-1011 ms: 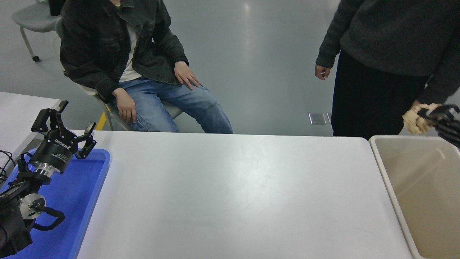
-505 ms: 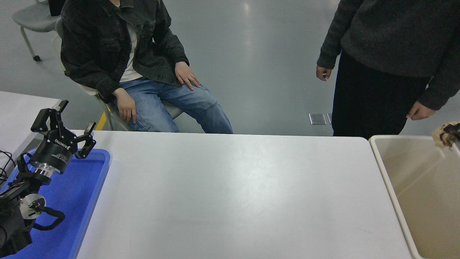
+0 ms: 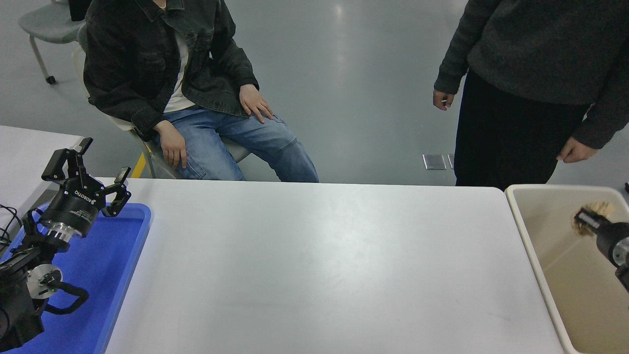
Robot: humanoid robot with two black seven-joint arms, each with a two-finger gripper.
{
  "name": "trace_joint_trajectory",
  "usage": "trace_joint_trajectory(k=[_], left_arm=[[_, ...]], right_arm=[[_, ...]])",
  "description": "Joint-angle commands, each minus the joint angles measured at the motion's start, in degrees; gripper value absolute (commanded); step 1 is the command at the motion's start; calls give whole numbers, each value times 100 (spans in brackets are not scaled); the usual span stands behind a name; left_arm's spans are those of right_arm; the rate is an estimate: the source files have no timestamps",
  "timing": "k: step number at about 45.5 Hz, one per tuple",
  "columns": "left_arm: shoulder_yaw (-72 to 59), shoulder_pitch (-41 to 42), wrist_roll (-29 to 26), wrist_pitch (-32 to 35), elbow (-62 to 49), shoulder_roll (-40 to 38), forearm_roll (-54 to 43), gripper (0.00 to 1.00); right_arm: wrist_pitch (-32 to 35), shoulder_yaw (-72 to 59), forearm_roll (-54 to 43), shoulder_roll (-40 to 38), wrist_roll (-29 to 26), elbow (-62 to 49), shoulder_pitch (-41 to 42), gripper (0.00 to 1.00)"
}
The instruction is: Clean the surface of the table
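Observation:
The white table surface [image 3: 319,265] fills the middle of the head view and is bare. At the right edge my right gripper [image 3: 586,220] hangs over the beige bin [image 3: 528,246], above its rim. It is shut on a crumpled tan wad [image 3: 589,212], which shows blurred around the fingertips. Most of that arm is cut off by the picture's edge. My left gripper [image 3: 91,164] stands parked at the lower left above the blue tray [image 3: 113,275], open with nothing between its fingers.
A person [image 3: 162,73] in a dark jacket and jeans sits at the far left side. Another person [image 3: 530,73] in dark clothes stands at the far right, one hand [image 3: 572,151] just behind the bin. A smaller white table [image 3: 24,147] adjoins at the left.
My right gripper has carried the tan wad from above the bin's far rim down to just over the bin. The left arm has not moved.

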Motion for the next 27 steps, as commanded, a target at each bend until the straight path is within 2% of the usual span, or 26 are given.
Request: trace_joint_trajectory(k=[1,11,27], left_arm=[[0,0,0,0,-6,2,0,100],[0,0,0,0,3,2,0,100],[0,0,0,0,3,2,0,100]], right_arm=[[-231,-260,-20,292,-374,-233,-224,3],[-231,-498,-3,555,-559,-497,-356,5],[-240,-498,6,547,-577,-523,-426,7]])
